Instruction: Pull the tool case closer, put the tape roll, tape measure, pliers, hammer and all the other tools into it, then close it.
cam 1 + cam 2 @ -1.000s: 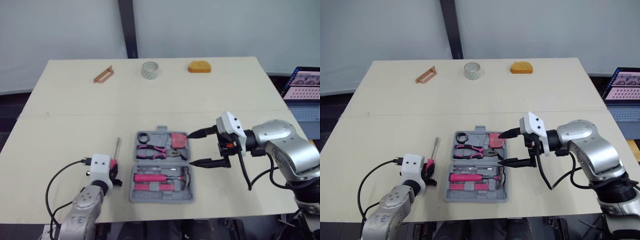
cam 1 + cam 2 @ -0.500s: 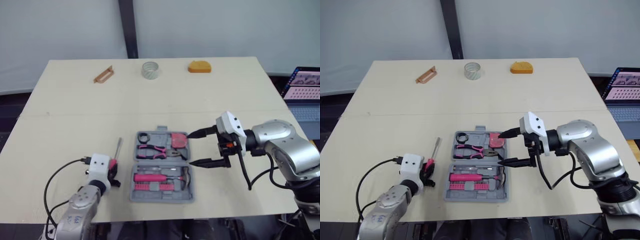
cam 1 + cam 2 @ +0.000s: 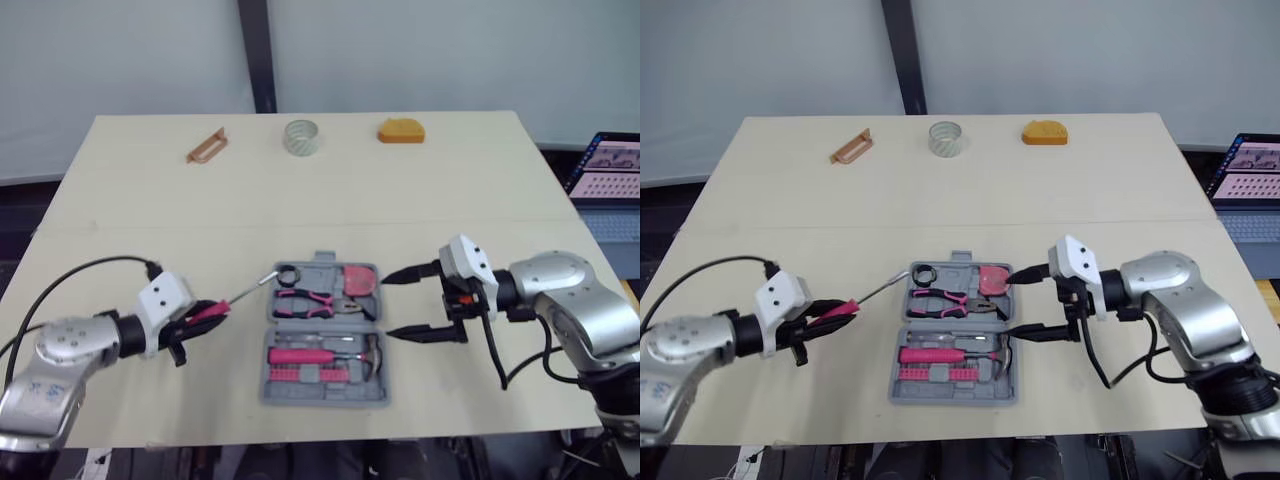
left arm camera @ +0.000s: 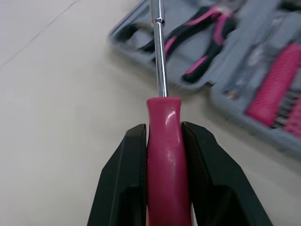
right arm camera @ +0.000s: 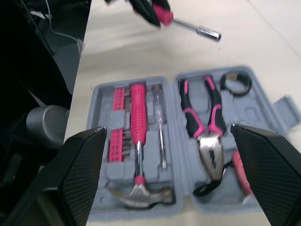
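Table's front edge (image 3: 450,425) lies near tool case (image 3: 325,340); left pincer (image 3: 204,313) grips screwdriver (image 3: 242,294).

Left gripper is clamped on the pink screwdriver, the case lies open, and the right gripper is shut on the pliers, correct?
No. The right gripper is open and holds nothing; the pliers lie in the tool case, as the right wrist view shows. The left gripper is clamped on the screwdriver and the case lies open.

Silver-grey arms (image 3: 572,298), white wrist boxes (image 3: 465,262), looping black cables (image 3: 92,262), black pointed claw fingers (image 3: 410,271)
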`<move>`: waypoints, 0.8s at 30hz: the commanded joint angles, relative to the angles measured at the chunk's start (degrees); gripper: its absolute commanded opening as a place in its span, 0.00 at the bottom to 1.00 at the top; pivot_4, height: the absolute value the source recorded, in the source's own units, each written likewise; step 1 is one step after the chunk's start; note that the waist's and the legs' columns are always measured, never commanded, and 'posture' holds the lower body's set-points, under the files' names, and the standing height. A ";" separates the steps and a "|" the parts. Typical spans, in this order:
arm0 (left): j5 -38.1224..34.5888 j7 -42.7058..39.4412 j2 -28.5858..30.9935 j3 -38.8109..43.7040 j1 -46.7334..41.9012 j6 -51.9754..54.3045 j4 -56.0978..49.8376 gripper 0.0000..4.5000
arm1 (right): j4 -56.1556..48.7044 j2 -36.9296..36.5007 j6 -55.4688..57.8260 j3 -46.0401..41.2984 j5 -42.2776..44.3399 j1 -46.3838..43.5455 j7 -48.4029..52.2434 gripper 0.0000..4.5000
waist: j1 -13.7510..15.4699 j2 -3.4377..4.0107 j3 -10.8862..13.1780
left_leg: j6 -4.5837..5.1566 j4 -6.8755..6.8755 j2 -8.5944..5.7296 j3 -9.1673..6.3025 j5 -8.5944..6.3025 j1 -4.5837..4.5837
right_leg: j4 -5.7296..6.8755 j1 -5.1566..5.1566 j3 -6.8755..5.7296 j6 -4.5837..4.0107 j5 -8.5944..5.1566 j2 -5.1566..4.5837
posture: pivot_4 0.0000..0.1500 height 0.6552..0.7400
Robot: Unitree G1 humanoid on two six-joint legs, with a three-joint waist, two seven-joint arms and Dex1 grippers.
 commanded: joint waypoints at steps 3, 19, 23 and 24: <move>-4.11 -9.97 4.00 -6.25 -4.76 3.50 -1.39 0.14 | -5.33 -5.81 -0.50 -4.44 1.65 4.01 2.98 1.00 | -0.40 -0.02 0.05 | 0.00 -0.14 0.03 0.06 0.00 0.05 | 0.01 -0.08 -0.03 0.01 0.00 0.02 | 1.00 1.00; -2.31 -10.01 1.37 -25.23 -12.99 14.74 -8.22 0.14 | -14.58 -9.45 4.39 -8.66 5.69 14.26 0.11 1.00 | 0.13 -0.26 0.22 | -0.02 0.00 0.03 0.12 0.01 0.01 | 0.08 -0.10 0.04 0.04 0.02 0.01 | 1.00 1.00; -1.10 -8.51 -0.46 -28.02 -14.57 16.38 -8.11 0.14 | -15.46 -9.43 5.51 -9.17 6.60 14.90 -0.96 1.00 | 0.17 -0.28 0.23 | -0.01 0.03 0.03 0.11 0.01 0.02 | 0.09 -0.06 0.04 0.04 0.02 0.01 | 1.00 1.00; -1.08 -8.25 -0.71 -28.37 -14.81 17.02 -8.32 0.14 | -15.76 -9.49 5.73 -9.35 6.84 15.17 -1.17 1.00 | 0.17 -0.29 0.23 | -0.01 0.04 0.03 0.11 0.01 0.01 | 0.09 -0.06 0.04 0.04 0.02 0.01 | 1.00 1.00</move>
